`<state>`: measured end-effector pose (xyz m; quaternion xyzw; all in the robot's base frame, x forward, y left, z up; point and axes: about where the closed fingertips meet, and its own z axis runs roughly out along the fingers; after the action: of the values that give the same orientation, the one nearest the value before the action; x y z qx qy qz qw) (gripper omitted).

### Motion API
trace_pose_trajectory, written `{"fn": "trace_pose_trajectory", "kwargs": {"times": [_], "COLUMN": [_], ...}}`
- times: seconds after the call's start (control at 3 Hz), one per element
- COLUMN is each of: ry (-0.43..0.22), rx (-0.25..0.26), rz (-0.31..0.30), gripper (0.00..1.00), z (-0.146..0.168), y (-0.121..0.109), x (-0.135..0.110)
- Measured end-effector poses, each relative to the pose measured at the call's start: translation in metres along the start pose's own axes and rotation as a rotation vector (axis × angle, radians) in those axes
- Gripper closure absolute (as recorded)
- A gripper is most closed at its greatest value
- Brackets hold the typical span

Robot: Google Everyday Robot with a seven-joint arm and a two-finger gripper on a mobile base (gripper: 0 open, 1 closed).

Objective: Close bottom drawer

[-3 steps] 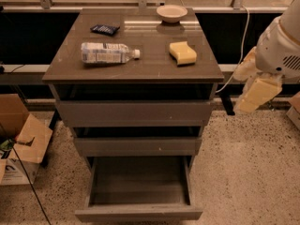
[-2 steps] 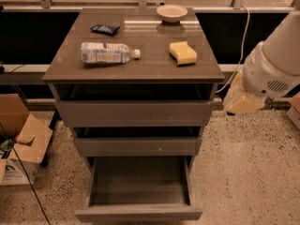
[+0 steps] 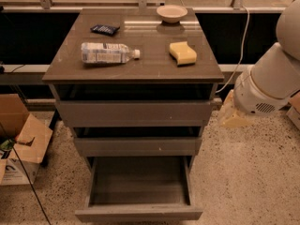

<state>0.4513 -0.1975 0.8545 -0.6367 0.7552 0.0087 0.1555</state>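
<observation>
The bottom drawer (image 3: 138,213) of the grey-brown cabinet (image 3: 136,111) is pulled far out toward me, its slim front panel low in the view and its inside bare. The two drawers above it are nearly shut. My arm (image 3: 269,83) comes in from the right. My gripper (image 3: 231,116) hangs beside the cabinet's right side, level with the top drawer, above and to the right of the open drawer and not touching it.
On the cabinet top lie a plastic water bottle (image 3: 108,53), a yellow sponge (image 3: 183,53), a dark packet (image 3: 105,29) and a bowl (image 3: 171,13). A cardboard box (image 3: 18,144) stands on the floor at left. A cable (image 3: 243,41) hangs behind the arm.
My arm and gripper have moved left and down, closer to the cabinet's right side. The drawers and the things on top have not moved.
</observation>
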Motion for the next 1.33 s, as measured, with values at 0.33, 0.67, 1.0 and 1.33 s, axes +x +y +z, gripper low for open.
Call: {"fn": "trace_pose_trajectory", "kwargs": {"times": [0.33,0.67,1.0,1.33], "ry": [0.002,0.029,0.059,0.042], "rx": [0.0,-0.015,-0.022,0.008], "rz": [0.001,0.008,0.013,0.03], "gripper": [1.0,1.0,1.0,1.0], "z": [0.001,0.032,0.082,0.133], "y": [0.0,-0.002,-0.003,-0.011], "x": [0.0,0.007,0.015,0.024]}}
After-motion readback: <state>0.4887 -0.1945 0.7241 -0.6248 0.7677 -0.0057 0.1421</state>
